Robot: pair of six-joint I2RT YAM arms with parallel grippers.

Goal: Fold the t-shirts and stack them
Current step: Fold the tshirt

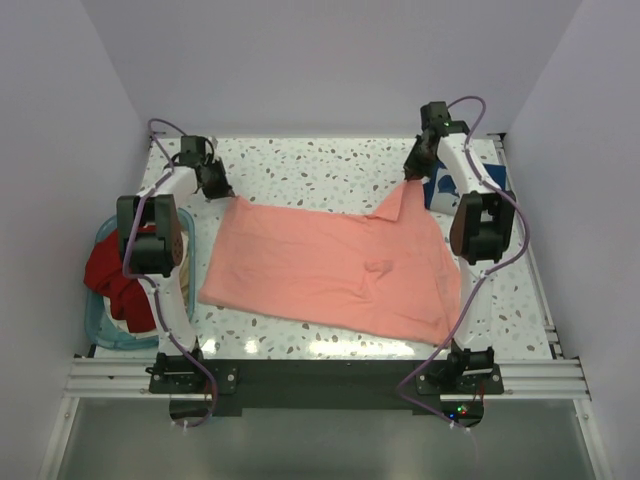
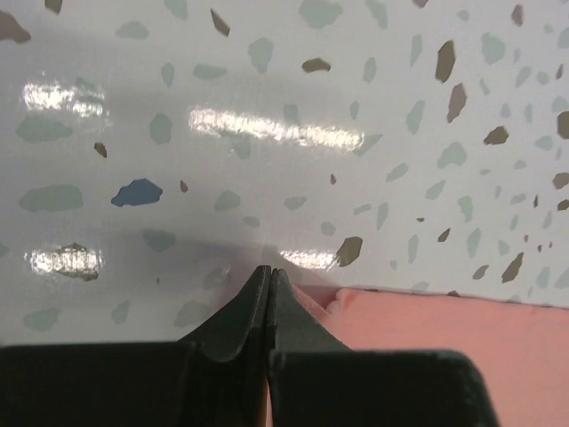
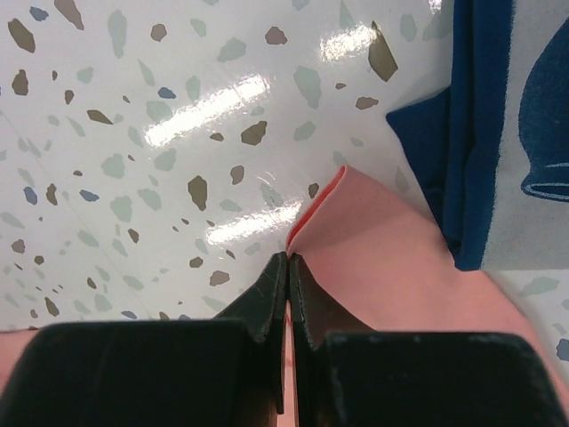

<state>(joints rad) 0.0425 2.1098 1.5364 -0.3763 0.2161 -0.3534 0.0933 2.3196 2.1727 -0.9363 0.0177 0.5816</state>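
Note:
A salmon-pink t-shirt [image 1: 330, 265] lies spread across the middle of the table. My left gripper [image 1: 222, 190] is shut on its far left corner; pink cloth [image 2: 444, 338] shows beside and between the closed fingers [image 2: 268, 276]. My right gripper [image 1: 412, 172] is shut on the shirt's far right corner, which is lifted into a peak [image 3: 356, 231]. A folded navy blue t-shirt with white print [image 1: 452, 188] lies at the far right, also seen in the right wrist view [image 3: 498, 133]. Dark red and cream shirts [image 1: 115, 280] sit in the basket.
A teal plastic basket [image 1: 95, 325] stands on the table at its left edge beside the left arm. The white speckled tabletop [image 1: 320, 170] stretches behind the pink shirt. Walls close in on the left, right and back.

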